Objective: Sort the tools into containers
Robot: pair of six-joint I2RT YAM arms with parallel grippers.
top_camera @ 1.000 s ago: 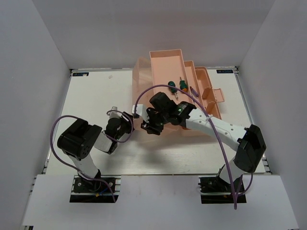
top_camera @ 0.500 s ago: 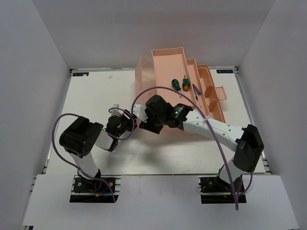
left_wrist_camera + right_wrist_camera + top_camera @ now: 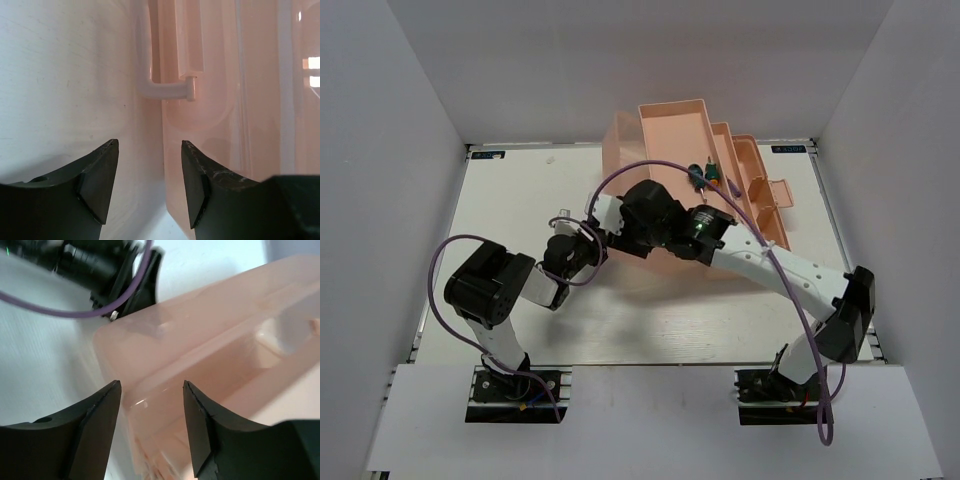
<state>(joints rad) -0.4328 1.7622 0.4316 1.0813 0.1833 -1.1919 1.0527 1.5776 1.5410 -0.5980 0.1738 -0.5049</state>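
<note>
Pale walls close in a white counter (image 3: 510, 190), where a translucent salmon-pink plastic toolbox (image 3: 670, 130) stands far and right of centre, its tiers stepped open. From above, both wrists hide their own fingertips at the box's near-left corner. Two green-handled screwdrivers (image 3: 705, 176) lie in a far tray, partly masked by a purple cable (image 3: 645, 165). Only the wrist views show the jaws. The left gripper (image 3: 148, 185) stands parted and holds nothing, the box's smooth wall edge running up between its fingers. The right gripper (image 3: 150, 427) is likewise parted and empty over a blurred, rounded corner.
</note>
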